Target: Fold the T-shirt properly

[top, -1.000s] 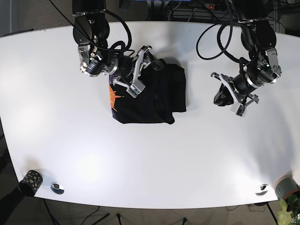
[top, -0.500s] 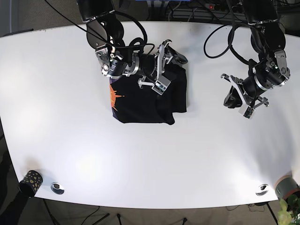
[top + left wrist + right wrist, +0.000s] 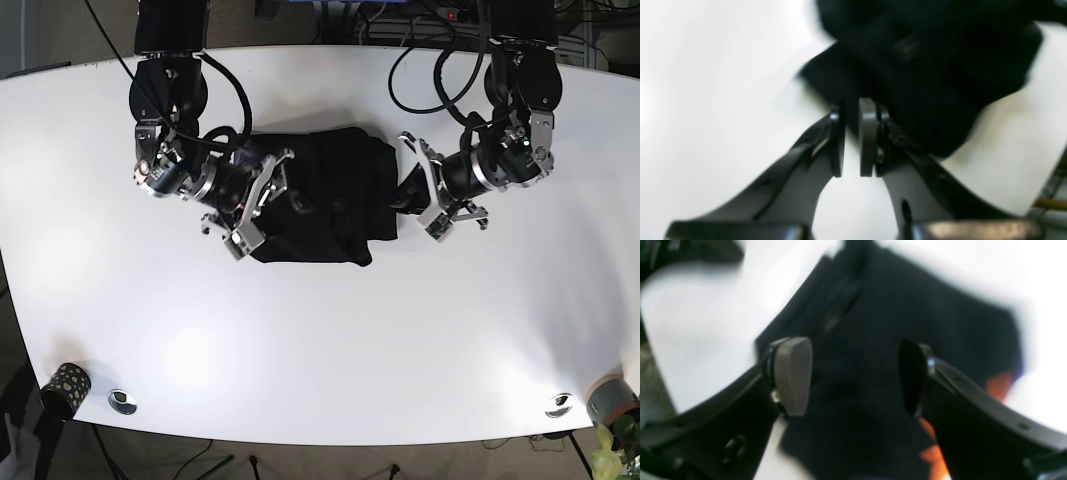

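In the left wrist view, my left hand (image 3: 851,141) had its jaws almost together, only a thin strip of white table (image 3: 706,83) showing between them and nothing held. The folded black cotton T-shirt with an orange print (image 3: 927,66) lay just beyond the fingertips, close but not gripped.

In the right wrist view, my right hand (image 3: 853,376) stood wide open and empty, hovering over the T-shirt (image 3: 907,323), the dark cloth filling the gap between the jaws.

In the base view, the left hand (image 3: 415,190) had swung in from well apart on the table (image 3: 320,350) to the T-shirt's (image 3: 335,200) edge within the last second, while the right hand (image 3: 260,205) shifted back to the opposite edge. I judged both were now lining up for the next fold.
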Action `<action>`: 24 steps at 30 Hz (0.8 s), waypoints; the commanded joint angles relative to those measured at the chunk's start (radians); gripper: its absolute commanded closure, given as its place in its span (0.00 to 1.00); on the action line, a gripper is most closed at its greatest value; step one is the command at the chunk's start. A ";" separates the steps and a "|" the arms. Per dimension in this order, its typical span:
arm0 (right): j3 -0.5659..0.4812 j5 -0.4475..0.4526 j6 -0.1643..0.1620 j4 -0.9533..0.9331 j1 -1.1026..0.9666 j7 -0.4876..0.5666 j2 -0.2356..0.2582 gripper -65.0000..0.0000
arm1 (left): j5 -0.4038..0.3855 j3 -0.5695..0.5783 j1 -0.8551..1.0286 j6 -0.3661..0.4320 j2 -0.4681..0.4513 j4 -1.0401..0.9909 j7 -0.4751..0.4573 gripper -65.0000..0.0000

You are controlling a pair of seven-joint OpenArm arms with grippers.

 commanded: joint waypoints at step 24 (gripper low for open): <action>0.045 -0.092 0.009 -0.559 0.260 0.214 0.068 0.85 | 0.126 0.161 -0.059 -0.001 0.067 -0.212 -0.023 0.90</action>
